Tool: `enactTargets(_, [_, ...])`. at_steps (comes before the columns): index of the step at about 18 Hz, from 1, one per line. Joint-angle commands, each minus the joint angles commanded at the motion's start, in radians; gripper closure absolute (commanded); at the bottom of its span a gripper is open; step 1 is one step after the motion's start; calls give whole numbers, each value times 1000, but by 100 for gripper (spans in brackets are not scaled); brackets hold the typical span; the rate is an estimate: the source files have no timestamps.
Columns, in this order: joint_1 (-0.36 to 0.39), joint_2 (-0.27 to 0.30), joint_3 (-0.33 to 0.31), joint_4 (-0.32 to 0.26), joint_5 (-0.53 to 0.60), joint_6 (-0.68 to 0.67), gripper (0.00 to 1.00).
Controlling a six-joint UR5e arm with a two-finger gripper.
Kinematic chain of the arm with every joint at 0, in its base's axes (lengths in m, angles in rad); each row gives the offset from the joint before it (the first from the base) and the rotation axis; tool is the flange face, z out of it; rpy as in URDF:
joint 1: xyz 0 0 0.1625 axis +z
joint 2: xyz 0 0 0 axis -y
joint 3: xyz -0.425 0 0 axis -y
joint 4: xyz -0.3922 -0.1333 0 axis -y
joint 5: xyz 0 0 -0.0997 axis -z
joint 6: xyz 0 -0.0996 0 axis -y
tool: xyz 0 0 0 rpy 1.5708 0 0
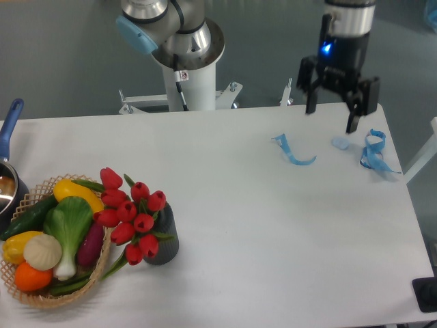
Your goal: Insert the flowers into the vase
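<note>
Red tulip flowers are seen standing in the dark ribbed vase at the near left of the white desk, beside a wicker basket of vegetables; the insertion is judged done. Far right, the claw hangs spread open, empty, above blue ribbon scraps. Grey floor lies beyond.

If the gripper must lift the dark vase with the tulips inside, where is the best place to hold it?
Probably the vase's bare right wall, low down, approached from the right: the flowers lean left over its mouth, and the wicker basket crowds that side.
</note>
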Motion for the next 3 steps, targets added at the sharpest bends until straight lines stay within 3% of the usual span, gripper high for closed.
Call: enactTargets(3, [28, 17, -18, -19, -5, 62, 0])
